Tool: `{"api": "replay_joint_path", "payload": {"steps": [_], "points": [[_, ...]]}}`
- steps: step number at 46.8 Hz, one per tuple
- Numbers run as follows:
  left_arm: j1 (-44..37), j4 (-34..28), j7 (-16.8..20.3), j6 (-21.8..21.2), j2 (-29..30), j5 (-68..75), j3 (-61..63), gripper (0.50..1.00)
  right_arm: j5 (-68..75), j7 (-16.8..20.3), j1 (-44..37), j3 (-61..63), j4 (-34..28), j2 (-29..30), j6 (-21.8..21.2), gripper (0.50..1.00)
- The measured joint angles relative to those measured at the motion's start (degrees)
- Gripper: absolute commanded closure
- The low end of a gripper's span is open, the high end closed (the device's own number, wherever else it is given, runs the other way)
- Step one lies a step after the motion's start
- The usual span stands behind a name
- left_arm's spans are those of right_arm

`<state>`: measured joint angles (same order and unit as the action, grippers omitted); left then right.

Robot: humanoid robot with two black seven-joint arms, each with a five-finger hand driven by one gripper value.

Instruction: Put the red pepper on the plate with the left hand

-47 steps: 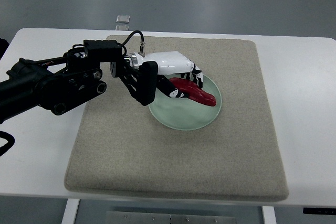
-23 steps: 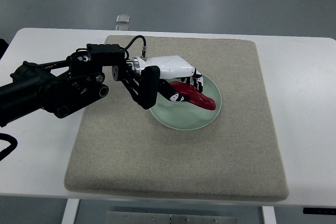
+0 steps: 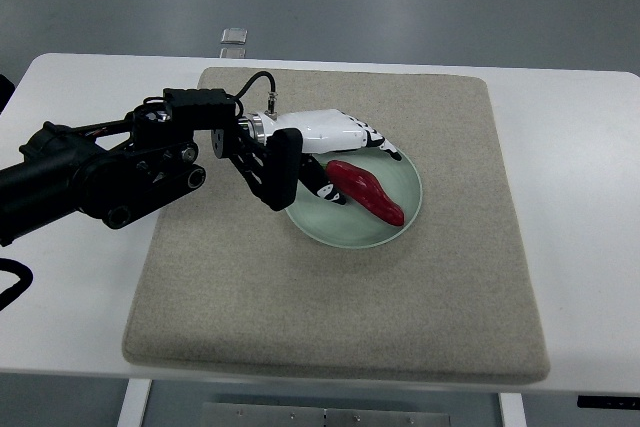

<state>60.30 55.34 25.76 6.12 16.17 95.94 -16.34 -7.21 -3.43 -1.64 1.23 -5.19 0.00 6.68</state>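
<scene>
From above, no brand, label or readable writing shows on anything. One pepper [image 3: 366, 190] lies on the one plate [image 3: 400, 229]: it is glossy deep red, long and slightly curved, broad at its upper-left end and tapering to a point at its lower-right end, lying slantwise across the middle of the plate. The plate is round, pale green and shallow, and sits on a square grey-beige mat [image 3: 400, 307], a little toward the mat's far edge and near the middle between its left and right edges. The mat covers most of a white table [image 3: 580, 247], leaving bare strips at the left and right edges. One robot arm [image 3: 100, 172], black and jointed with a looping cable, comes in from the left edge and ends in the left hand [image 3: 335, 147], which has a white shell and black-and-white fingers [image 3: 382, 144]. The hand hangs over the plate's upper-left rim, its fingers loosely spread and gripping nothing; the pepper lies free just beside them, though whether a fingertip touches its broad end cannot be told. A small clear object [image 3: 234, 39] sits at the table's far edge, too small to identify.
</scene>
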Motion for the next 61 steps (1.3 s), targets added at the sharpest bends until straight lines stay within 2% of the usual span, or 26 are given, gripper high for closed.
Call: {"api": "replay_joint_path", "payload": {"steps": [15,25,28,38,45,61], "points": [[-0.27,-1.21,-0.02,-3.18,0.27,-6.25,-0.9,0.54,0.0,0.0,0.01,0.0,0.0,0.0,0.0,0.572],[-0.23,-5.23,-0.02,-4.6,0.75,-23.19,-1.61,0.536,0.0,0.0,0.03,0.0,0.0,0.0,0.0,0.572],[-0.2,-6.85,-0.02,-5.21,1.15,-29.61,-2.67,0.508,0.0,0.0,0.02,0.0,0.0,0.0,0.0,0.572],[-0.25,-8.38,-0.02,-11.95,3.3,-49.07,-3.92,0.508,0.0,0.0,0.05,0.0,0.0,0.0,0.0,0.572],[-0.34,-8.75,-0.02,-14.96,3.42,-59.91,-3.97,0.508,0.0,0.0,0.04,0.0,0.0,0.0,0.0,0.572],[-0.36,-14.53,-0.02,-16.26,3.22,-80.59,-4.06,0.506,0.0,0.0,0.01,0.0,0.0,0.0,0.0,0.572]]}}
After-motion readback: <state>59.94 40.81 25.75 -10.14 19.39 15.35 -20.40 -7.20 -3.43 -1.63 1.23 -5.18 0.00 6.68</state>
